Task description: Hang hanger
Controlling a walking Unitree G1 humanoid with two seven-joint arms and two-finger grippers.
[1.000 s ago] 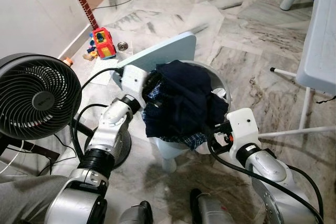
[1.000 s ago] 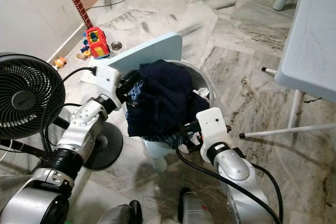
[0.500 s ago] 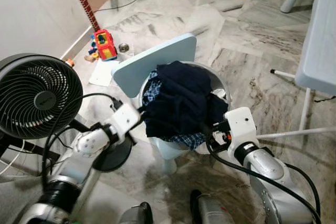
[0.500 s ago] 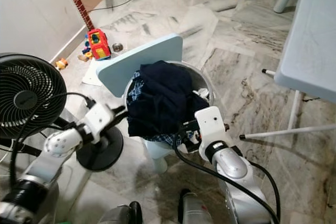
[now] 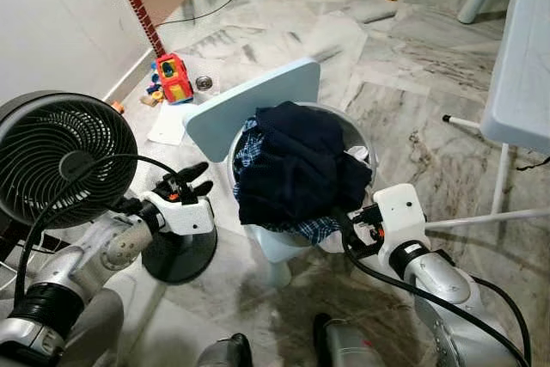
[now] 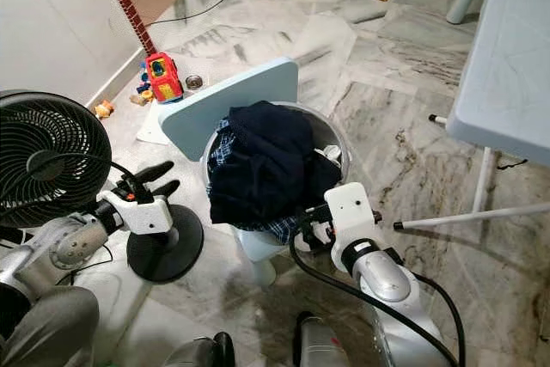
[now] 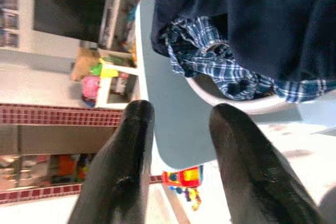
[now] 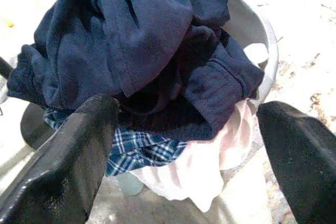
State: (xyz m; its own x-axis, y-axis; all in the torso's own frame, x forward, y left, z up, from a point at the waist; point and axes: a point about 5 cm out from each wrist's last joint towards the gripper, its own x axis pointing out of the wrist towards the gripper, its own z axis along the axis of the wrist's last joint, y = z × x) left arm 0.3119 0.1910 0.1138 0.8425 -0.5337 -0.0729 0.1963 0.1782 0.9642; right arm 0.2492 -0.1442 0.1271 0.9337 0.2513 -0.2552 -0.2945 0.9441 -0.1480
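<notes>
Bright, even daylight; wrist views slightly soft.

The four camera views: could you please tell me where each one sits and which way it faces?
Left eye view: head, looking down at the dark clothes in the basin; both arms, left gripper.
Right eye view: same scene, right gripper.
Left wrist view: along open fingers toward the basin's side.
Right wrist view: between open fingers onto the clothes.
All share the clothes.
</notes>
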